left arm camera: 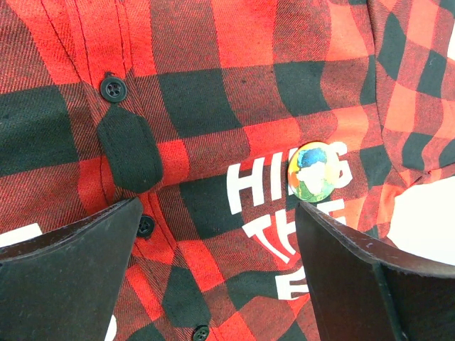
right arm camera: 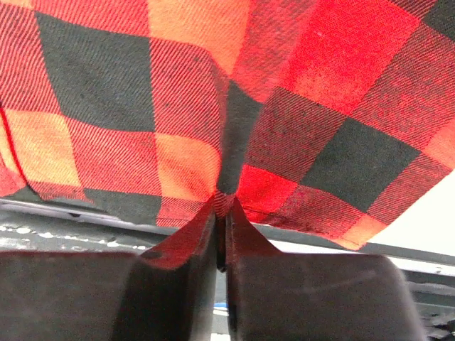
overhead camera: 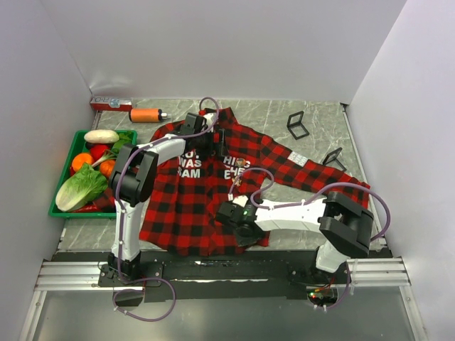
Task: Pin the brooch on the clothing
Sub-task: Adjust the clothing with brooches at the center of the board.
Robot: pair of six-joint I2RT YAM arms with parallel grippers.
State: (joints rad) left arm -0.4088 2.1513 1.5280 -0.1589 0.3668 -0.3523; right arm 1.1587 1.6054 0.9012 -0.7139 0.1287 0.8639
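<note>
The red-and-black plaid shirt [overhead camera: 206,192] lies flat on the table, collar at the far side, white lettering across the chest. A round colourful brooch [overhead camera: 240,165] sits on the lettering; in the left wrist view the brooch [left arm camera: 313,172] lies on the word "HING", just ahead of my right fingertip [left arm camera: 334,241]. My left gripper [overhead camera: 219,141] [left arm camera: 219,209] is open and empty, hovering over the shirt [left arm camera: 213,92] by the button placket. My right gripper [overhead camera: 244,229] [right arm camera: 222,206] is shut on a pinched fold of the shirt's bottom hem [right arm camera: 226,192].
A green crate [overhead camera: 62,212] with vegetables stands at the left. An orange bottle [overhead camera: 146,114] and a red box [overhead camera: 110,104] lie at the back left. Two black stands [overhead camera: 298,125] [overhead camera: 334,158] are at the back right, by the sleeve.
</note>
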